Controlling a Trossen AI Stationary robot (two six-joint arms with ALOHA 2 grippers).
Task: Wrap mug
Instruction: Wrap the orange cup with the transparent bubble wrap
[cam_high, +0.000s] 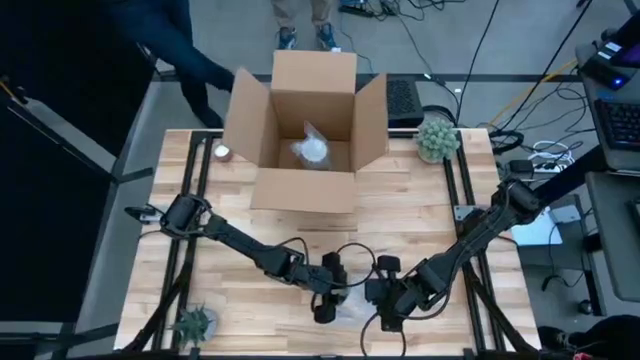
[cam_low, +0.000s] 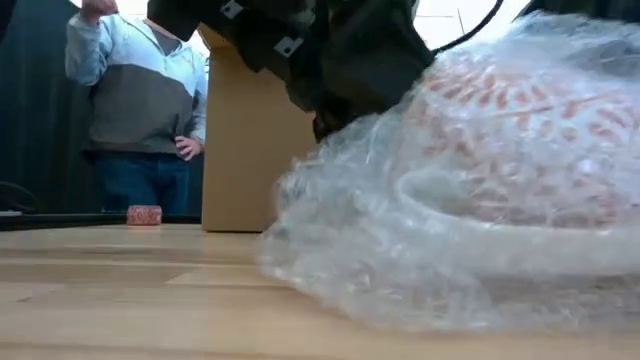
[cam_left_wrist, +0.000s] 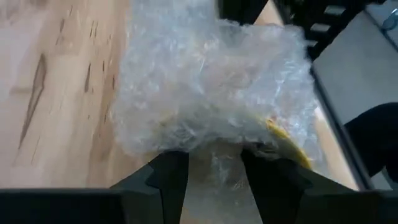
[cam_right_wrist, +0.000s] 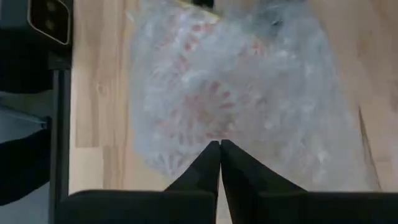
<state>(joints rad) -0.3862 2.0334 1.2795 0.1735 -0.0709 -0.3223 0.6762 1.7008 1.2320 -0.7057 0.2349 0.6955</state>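
The left fingers (cam_left_wrist: 174, 180) were spread around the bubble-wrapped mug (cam_left_wrist: 211, 93) on the counter (cam_left_wrist: 56, 81); the right fingers (cam_right_wrist: 219, 163) were pressed together at the wrap.

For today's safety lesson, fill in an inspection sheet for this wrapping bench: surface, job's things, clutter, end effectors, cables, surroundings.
Surface: wooden table, bare in the middle.
Job's things: mug bundle in bubble wrap at the near edge; open cardboard box holds another wrapped item.
Clutter: two small plants, tape roll.
End effectors: left end effector open at the wrap; right end effector shut beside it.
Cables: loops on the arms, more on the floor.
Surroundings: a person behind the table.
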